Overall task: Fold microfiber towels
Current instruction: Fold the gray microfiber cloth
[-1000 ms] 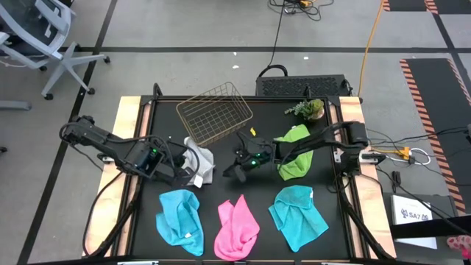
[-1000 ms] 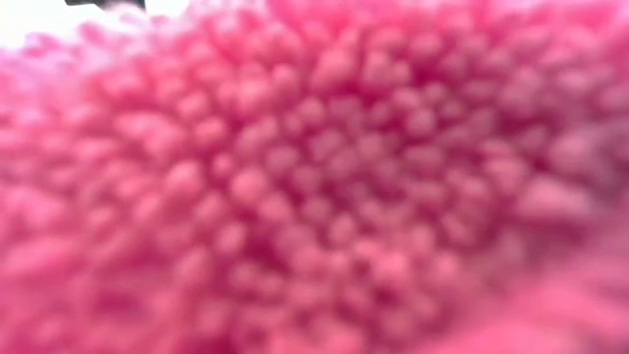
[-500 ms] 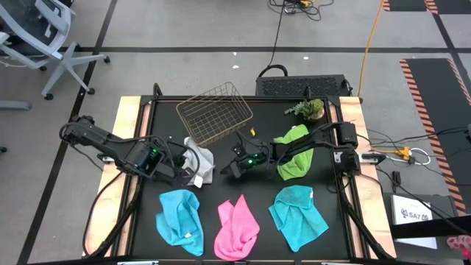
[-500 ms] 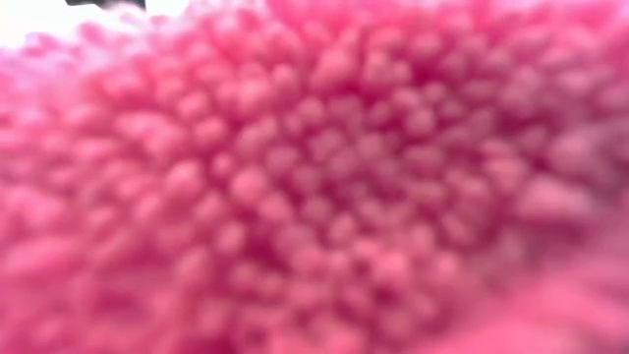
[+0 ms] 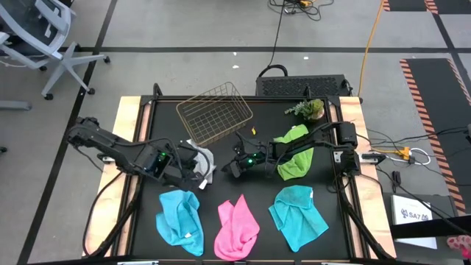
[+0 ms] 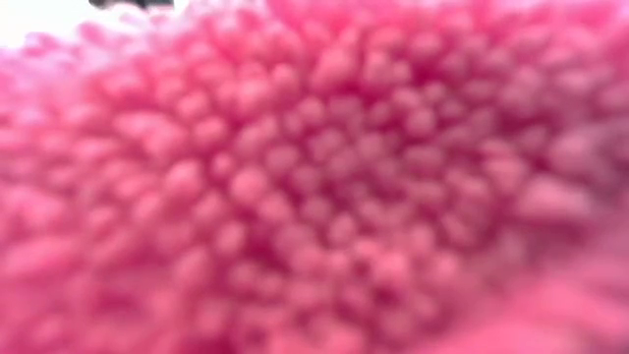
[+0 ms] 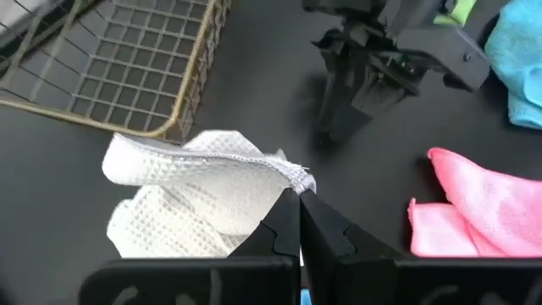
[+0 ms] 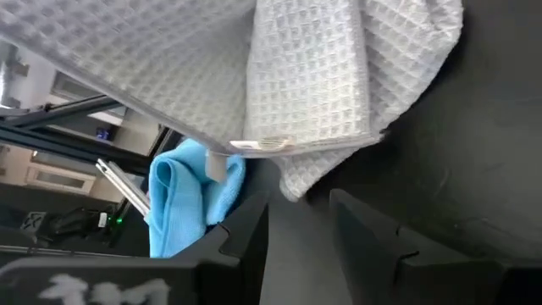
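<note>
Holding a hemmed corner of the white-grey towel [image 7: 199, 199] in my left tool [image 7: 298, 222], I am keeping its jaws clenched on the cloth so the edge lifts clear of the bench [image 5: 221, 151] and can be carried over for a fold. The towel is sitting near the middle of the bench, toward its left side, just in front of the copper wire basket [image 5: 215, 111], and it is bunched, not flat, which I judge is why one corner is being raised first.

My right tool [image 5: 229, 170] is hovering just beside the towel on its right, low over the bench, with its fingers parted and gripping nothing; I am reading that as positioning to catch the opposite edge.

The other towels are waiting unfolded: the lime green towel [image 5: 294, 153] toward the right edge, and along the front edge a cyan-blue towel [image 5: 180, 221], the pink towel [image 5: 238, 227] and a second cyan-blue towel [image 5: 297, 217]. The pink one is lying against the low camera, filling its view. A small green plant [image 5: 308, 109] is standing near the far right corner.
</note>
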### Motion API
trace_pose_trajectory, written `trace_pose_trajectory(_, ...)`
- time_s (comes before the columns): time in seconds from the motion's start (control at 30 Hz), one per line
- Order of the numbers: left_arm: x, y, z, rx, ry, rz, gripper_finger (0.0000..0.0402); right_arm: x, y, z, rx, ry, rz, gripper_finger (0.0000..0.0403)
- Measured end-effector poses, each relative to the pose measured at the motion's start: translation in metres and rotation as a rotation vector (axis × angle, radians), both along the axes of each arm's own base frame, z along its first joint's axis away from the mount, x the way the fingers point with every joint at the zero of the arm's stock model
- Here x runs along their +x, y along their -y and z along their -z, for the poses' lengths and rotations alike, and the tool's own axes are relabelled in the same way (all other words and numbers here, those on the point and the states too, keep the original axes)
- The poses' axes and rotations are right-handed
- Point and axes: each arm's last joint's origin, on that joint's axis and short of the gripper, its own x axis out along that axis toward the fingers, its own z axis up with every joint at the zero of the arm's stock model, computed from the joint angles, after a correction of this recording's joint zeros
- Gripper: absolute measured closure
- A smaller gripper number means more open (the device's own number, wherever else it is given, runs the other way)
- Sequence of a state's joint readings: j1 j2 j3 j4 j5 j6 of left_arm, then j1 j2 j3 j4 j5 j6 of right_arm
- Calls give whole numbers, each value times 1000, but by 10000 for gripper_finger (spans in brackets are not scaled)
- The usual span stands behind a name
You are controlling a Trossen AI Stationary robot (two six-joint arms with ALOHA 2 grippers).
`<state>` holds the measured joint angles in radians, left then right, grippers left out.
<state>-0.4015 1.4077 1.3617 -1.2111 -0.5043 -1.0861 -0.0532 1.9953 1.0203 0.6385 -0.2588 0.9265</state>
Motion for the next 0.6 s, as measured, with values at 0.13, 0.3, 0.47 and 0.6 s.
trace_pose_trajectory(0.13, 0, 0, 0, -13, 4, -10, 402, 2, 0, 7, 45, 1, 14, 282)
trace_pose_trajectory(0.3, 0, 0, 0, -9, 2, -2, 402, 21, -3, 21, 124, 6, -16, 282)
trace_pose_trajectory(0.47, 1, 1, 0, -9, 7, 6, 402, 44, -5, 22, 151, 30, -70, 282)
trace_pose_trajectory(0.6, 1, 1, 0, -7, 5, 10, 402, 50, -3, 23, 133, -4, -96, 282)
